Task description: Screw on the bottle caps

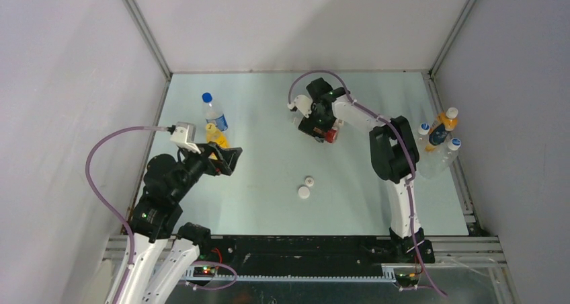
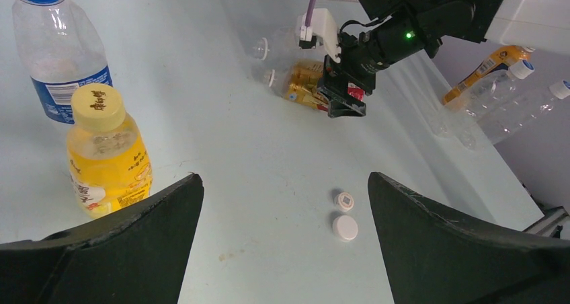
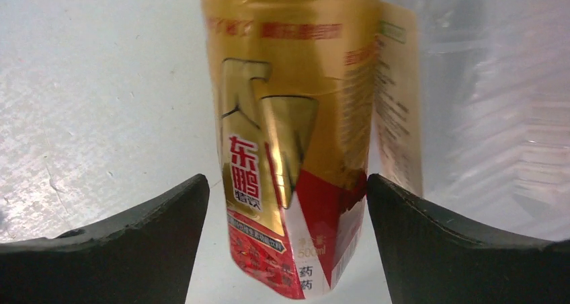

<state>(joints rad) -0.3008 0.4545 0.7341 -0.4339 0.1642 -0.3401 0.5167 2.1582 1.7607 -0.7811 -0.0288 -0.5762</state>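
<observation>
The left gripper [image 2: 283,179] is aimed open at the caps [image 2: 345,227], the right gripper [image 3: 287,183] set open astride the bottle [image 3: 289,102] for grasping

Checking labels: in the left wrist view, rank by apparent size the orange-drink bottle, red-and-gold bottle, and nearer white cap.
1. orange-drink bottle, nearest the camera
2. red-and-gold bottle, partly hidden
3. nearer white cap

Soft, even overhead light fills your top view, leaving the pale desk [image 1: 269,156] flat, with only faint, diffuse shadows. Your left wrist view is bright and crisp at mid-distance, while the left claw [image 2: 283,179] sits dark and soft-edged along the bottom. In your right wrist view, the red-and-gold bottle [image 3: 296,149] is slightly blurred, and the clear bottle [image 3: 484,116] beside it dissolves into pale glare.
</observation>
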